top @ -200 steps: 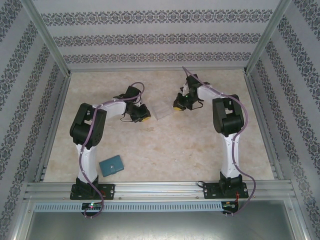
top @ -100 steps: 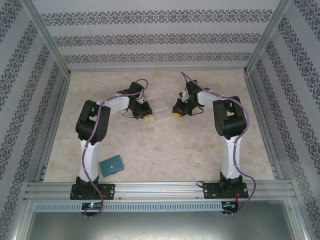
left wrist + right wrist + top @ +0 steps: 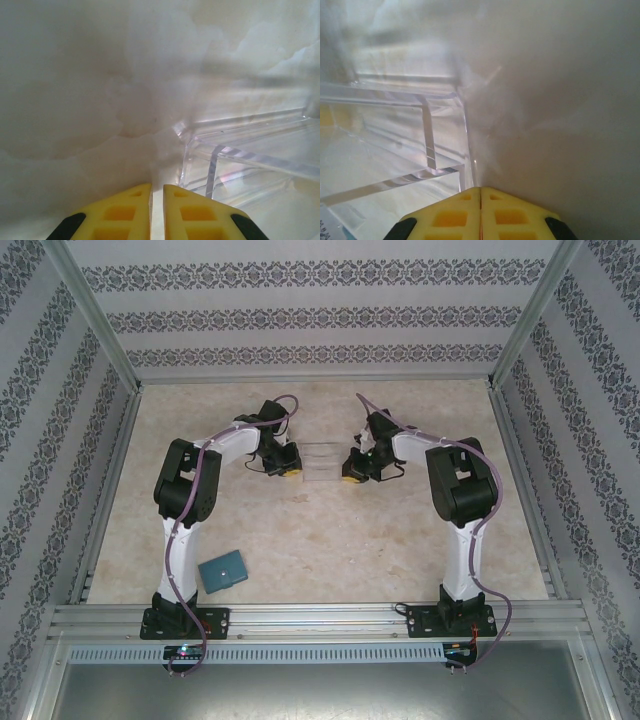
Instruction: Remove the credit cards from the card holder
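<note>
Change: both arms have swung in on the clear box [image 3: 320, 460]. The left end effector [image 3: 290, 466] has come up just beside its left side, and the right end effector [image 3: 349, 474] has moved in to just beside its right side. The box sat skewed a second ago and now lies squarer between them, so it looks nudged.

Left wrist view: left end effector [image 3: 157, 187] is narrow, with a thin slit between the yellow fingers and nothing in it. The box corner [image 3: 250, 155] is just ahead and to the right. Right wrist view: right end effector [image 3: 480, 189] has its fingers pressed together and is empty, with the box [image 3: 395, 130] ahead and to the left.

Task meaning: some progress, as I judge it, in squaring up the box. The card holder [image 3: 223, 570] lies flat on the bench [image 3: 400, 530], well apart from the box on its near-left side and untouched. Both arms are busy straightening the box and would have to come back toward the holder.

Counts:
- 2 arms
- 2 end effectors
- 1 box
- 1 card holder
- cards: can't count; the holder looks folded shut, so they are probably inside
</note>
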Motion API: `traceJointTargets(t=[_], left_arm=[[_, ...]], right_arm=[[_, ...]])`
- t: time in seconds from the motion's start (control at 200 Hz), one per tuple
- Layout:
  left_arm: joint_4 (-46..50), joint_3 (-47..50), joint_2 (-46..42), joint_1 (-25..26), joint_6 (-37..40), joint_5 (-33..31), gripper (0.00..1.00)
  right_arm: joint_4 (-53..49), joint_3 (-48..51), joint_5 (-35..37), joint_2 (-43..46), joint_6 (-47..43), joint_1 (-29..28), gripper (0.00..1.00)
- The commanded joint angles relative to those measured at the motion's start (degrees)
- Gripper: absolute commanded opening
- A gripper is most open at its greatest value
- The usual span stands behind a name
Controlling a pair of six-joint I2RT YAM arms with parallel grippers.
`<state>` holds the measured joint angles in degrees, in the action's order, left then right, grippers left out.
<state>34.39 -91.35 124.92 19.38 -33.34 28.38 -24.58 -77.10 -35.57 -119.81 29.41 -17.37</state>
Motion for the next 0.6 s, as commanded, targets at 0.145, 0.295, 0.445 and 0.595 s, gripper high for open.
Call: traceJointTargets(t=[0.145, 0.295, 0.445, 0.595], left_arm=[[4.5, -2.2, 0.9, 0.2, 2.7, -2.1, 0.13], [4.9, -0.7, -1.6, -0.5, 2.9, -4.4, 0.13], [5.0, 2.8, -5.5, -1.9, 3.2, -5.6, 0.13], [6.5, 8.2, -11.1, -2.7, 4.0, -9.0, 0.14]], right_arm=[[-4.4, 1.4, 7.6, 3.6, -0.4, -1.8, 0.1], [-5.9, 1.8, 12.5, 5.9, -0.9, -1.2, 0.1], [-7.5, 1.9, 14.6, 8.5, -1.8, -1.2, 0.11], [-9.1, 1.9, 13.7, 11.6, -2.3, -2.1, 0.13]])
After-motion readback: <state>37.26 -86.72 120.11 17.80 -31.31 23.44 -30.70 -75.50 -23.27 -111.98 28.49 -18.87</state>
